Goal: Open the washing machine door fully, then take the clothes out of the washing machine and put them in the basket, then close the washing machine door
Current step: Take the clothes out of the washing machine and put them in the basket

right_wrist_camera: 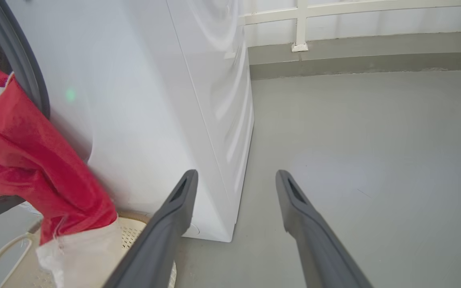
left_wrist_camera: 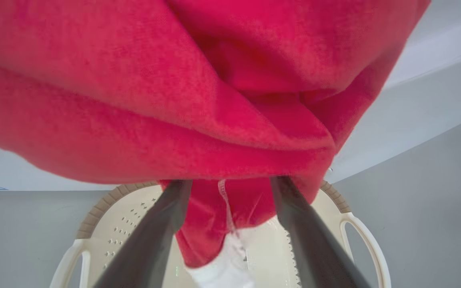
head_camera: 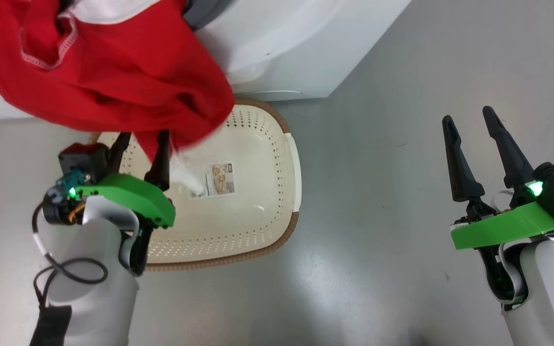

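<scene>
Open floor surrounds the right gripper, fingers apart. The left gripper, fingers spread, straddles a red, white-trimmed jersey above the basket.

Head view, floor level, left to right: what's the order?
left end effector → basket → right end effector. The red clothes are left out because they overlap the first two.
</scene>
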### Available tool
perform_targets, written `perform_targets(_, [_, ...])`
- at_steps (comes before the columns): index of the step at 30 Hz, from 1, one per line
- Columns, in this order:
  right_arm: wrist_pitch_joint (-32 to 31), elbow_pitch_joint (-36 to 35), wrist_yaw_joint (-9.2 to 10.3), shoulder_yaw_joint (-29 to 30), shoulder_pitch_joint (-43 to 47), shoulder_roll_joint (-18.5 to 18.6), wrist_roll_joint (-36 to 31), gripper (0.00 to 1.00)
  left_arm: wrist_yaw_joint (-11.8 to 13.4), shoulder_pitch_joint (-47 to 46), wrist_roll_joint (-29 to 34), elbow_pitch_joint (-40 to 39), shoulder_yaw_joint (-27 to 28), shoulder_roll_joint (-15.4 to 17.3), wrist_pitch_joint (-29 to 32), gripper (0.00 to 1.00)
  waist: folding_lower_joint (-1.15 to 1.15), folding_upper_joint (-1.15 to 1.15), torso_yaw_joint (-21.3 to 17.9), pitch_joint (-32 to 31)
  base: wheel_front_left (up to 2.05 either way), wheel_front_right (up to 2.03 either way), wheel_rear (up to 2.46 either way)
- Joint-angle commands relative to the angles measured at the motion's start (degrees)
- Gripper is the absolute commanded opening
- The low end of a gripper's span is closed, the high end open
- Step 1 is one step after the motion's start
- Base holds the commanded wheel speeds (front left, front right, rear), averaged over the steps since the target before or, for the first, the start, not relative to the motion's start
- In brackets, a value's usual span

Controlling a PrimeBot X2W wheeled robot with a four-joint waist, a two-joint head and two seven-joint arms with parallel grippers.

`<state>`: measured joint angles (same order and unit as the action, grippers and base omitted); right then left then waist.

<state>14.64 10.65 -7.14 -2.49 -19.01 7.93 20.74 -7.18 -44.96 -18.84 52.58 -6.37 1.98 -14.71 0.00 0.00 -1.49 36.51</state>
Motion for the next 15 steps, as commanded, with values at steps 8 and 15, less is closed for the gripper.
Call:
perform_targets(8, [0.4,-1.0,-0.35,-0.9,2.0,0.9,-0.3,1.0,-0.3,5.9,-0.6,-7.7,2.1,1.2,-0.3,1.0,0.0,0.0,1.1,-1.6,0.0,0.0,0.0])
perform_targets(15, [0.4,-1.1,-0.35,-0.9,2.5,1.1,-0.4,1.0,-0.3,9.8,0.8,-14.4,4.1,1.1,-0.3,1.0,0.0,0.0,1.5,-2.4,0.0,0.0,0.0])
